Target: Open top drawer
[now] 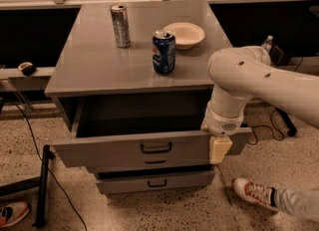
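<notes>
Camera view: arm (249, 75) bent, pincer (220, 149) pointing down at open top drawer (99, 151), right end; grip unclear.

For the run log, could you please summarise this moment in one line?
top drawer: open | pincer: at drawer front's right end

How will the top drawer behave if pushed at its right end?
The gripper sits at the right end of the top drawer, off its centre handle, so it may skew or bind. No contents show, so probably light.
</notes>
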You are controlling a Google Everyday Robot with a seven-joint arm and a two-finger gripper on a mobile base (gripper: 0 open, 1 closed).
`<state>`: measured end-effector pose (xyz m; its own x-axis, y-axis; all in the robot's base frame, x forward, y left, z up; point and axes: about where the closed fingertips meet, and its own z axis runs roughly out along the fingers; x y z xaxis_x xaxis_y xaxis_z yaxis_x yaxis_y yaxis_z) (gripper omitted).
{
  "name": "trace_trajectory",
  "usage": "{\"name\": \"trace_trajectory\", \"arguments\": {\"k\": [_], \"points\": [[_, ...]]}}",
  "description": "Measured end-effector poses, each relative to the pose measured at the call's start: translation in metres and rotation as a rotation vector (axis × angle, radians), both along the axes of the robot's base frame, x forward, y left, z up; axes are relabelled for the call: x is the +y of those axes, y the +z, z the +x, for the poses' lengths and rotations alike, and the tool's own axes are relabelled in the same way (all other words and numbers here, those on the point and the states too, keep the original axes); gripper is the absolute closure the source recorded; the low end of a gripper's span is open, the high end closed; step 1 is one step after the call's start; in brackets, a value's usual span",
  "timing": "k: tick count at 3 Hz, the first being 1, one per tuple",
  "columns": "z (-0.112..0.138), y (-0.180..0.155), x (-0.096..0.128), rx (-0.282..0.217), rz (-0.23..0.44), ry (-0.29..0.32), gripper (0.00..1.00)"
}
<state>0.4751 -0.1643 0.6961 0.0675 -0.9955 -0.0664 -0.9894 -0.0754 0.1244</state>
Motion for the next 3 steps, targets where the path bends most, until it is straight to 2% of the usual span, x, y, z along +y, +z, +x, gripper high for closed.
{"name": "trace_trajectory", "arguments": {"k": [1,2,3], "points": [[-0.006,-0.002,-0.003,0.019,-0.026,0.000,0.50],[-0.021,0.016,-0.006,0.021,-0.052,-0.006,0.52],[-0.024,0.050,0.005,-0.028,-0.066,0.039,0.50]]}}
